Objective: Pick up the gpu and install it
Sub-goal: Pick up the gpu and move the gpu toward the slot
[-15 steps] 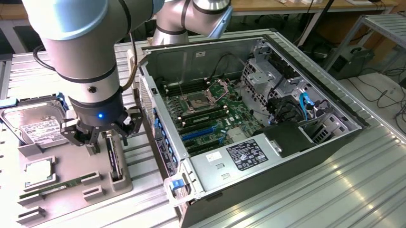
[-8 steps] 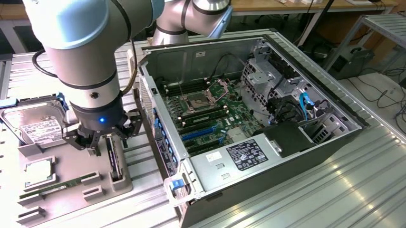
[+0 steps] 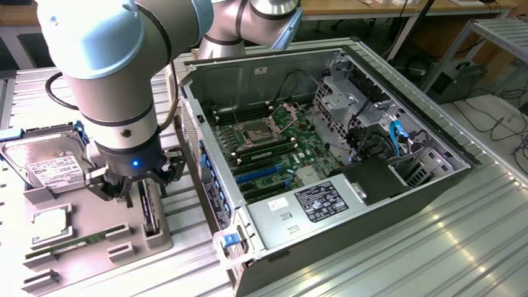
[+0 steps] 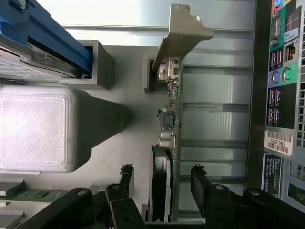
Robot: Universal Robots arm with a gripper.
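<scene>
Now, gripper (image 4: 162,169), jaws spread, straddling the upright gpu (image 4: 169,121)

Gpu (image 4: 170,114), thin green silver-ended card, standing on edge in gray holder (image 4: 136,143)

Open PC case (image 3: 373,246) beside grey holder tray (image 3: 101,215); tray carries hard drive (image 3: 46,164), RAM stick (image 3: 71,245)

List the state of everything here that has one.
gripper: open, fingers straddling the gpu, not clamped.
gpu: standing on edge in a slot of the tray, not installed.
computer case: side open, interior exposed.
hard drive: sitting in the tray.
</scene>
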